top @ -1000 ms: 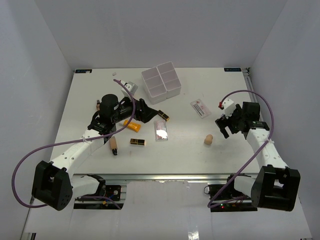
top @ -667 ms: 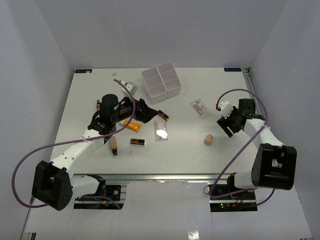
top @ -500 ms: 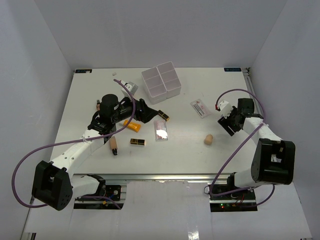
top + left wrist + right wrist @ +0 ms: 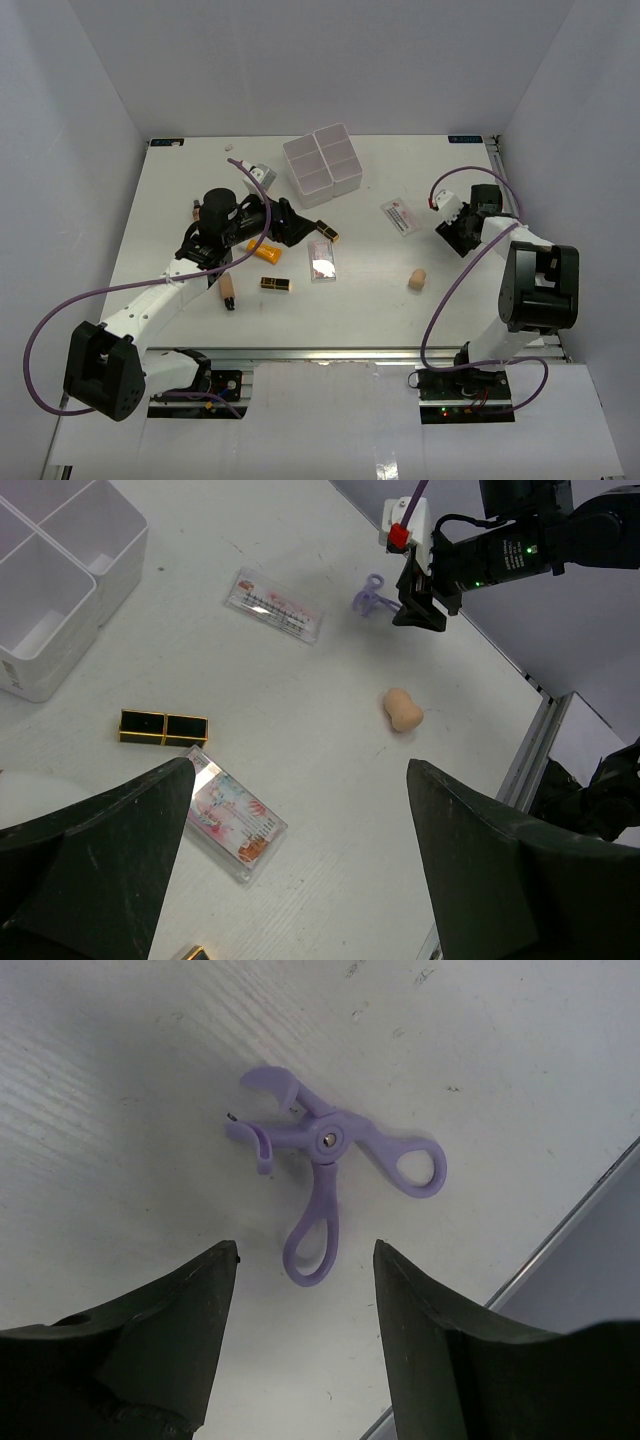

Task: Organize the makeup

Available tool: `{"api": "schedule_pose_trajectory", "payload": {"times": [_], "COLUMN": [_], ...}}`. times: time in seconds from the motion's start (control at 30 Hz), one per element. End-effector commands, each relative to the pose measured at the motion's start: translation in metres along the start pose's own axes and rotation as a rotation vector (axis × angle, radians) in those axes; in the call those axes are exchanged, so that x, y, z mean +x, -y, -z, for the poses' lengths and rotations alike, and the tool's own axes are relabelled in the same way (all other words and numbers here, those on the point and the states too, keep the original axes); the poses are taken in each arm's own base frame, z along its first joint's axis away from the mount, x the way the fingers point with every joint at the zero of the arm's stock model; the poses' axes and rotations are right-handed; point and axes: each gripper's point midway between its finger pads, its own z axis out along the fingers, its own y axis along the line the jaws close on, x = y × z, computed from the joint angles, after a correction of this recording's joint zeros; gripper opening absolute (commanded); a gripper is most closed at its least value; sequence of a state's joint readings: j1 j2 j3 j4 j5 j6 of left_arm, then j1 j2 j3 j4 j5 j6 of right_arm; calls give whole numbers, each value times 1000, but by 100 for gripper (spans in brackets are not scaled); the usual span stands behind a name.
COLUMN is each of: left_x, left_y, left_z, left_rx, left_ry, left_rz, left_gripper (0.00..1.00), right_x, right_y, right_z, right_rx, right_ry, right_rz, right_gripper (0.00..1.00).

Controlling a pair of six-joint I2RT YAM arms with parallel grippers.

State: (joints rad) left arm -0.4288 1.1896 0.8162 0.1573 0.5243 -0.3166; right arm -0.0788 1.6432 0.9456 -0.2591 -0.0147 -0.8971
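Right gripper (image 4: 305,1248) stands spread above the purple eyelash curler (image 4: 330,1145), not touching it. Left gripper (image 4: 300,770) stands wide apart, holding nothing. Pink print on the white-red packet (image 4: 273,605) is too small to read.

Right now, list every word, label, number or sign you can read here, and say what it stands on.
No text can be read in any view.
On the flat white-and-red packet: red print, too small to read.
On the clear pink rectangular palette: a coloured pattern, any lettering blurred.
On the small blue sticker at the far right: too small to read.
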Motion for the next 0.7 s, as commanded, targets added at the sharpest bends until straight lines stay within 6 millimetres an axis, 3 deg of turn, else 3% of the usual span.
{"api": "schedule_pose_trajectory", "payload": {"times": [0.0, 0.67], "left_x": [-12, -7], "left_y": [5, 3], "left_z": [3, 0], "left_rx": [19, 37], "left_ry": [26, 6], "left_rz": [-26, -10], "left_gripper": [98, 98], "right_x": [-15, -8], "right_y": [22, 22], "right_z": [-2, -27], "right_rx": [58, 47], "right_ry": [34, -1], "right_rz": [-5, 0], "right_gripper": [62, 50]}}
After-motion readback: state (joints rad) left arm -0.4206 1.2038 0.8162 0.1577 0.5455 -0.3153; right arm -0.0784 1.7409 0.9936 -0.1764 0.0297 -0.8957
